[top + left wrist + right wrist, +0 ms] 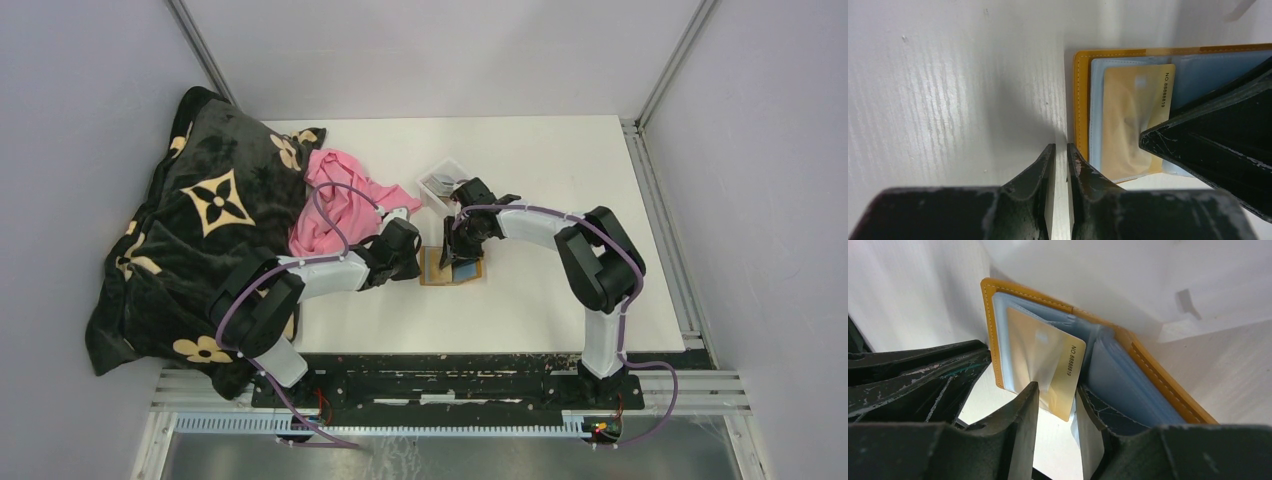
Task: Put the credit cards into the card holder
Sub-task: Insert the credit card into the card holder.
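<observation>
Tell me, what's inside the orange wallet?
A gold card with a printed number sits partly in the wallet's clear pocket, one corner sticking out. The other side shows bluish pockets, but black jaws cover much of it, so any cards there are hidden.

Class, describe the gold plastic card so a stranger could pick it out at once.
On the white table, a flat orange-tan leather-like wallet lies open. The gold plastic card sits partly inside its left panel's clear pocket; unlike the bluish sleeves beside it, it carries a printed number along one edge.
</observation>
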Robot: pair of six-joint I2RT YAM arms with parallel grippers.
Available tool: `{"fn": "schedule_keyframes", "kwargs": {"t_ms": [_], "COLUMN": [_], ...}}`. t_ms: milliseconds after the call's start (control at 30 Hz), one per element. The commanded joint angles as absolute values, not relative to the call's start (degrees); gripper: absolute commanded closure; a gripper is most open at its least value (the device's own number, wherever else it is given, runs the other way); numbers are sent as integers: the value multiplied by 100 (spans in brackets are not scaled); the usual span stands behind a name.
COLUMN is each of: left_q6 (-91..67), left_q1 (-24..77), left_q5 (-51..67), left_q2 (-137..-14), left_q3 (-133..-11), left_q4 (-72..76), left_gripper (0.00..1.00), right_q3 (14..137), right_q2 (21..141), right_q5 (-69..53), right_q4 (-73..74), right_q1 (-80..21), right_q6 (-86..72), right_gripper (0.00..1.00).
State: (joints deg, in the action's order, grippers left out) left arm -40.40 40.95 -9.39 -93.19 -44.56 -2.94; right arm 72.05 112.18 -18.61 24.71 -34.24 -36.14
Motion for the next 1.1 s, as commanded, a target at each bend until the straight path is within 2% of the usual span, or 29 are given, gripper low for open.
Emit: {"fn": "schedule_keyframes", "kwargs": {"t_ms": [0,133,533,767,1067], "left_q6": [-4025,-4000,-3947,-3944,-3953], "left_q1": [4153,4158,4157,4157,4156], "left_q5": [-589,-590,-509,-299,-95], "left_q2": [-9541,-9534,-9526,-9593,-9631], "left_q3": [-4170,-4120,-4020,-4052,-4051], "left_q4": [-626,-564,-357,-203,-45], "left_gripper": [79,80,81,81,82], "right_q3": [7312,7338,7729,8050,8203], "right_q2": [11094,11011,11193,11446,11470], "right_q5": [-1462,-1443,-1308,-959,-791], "right_q4": [3002,3040,3410,3792,3950], "right_q1": [-3477,-3480,-3538,-3760,-3887], "right_q6": [-3402,-3401,-3278,-3140,-3055], "right_gripper": [60,54,50,57,60]}}
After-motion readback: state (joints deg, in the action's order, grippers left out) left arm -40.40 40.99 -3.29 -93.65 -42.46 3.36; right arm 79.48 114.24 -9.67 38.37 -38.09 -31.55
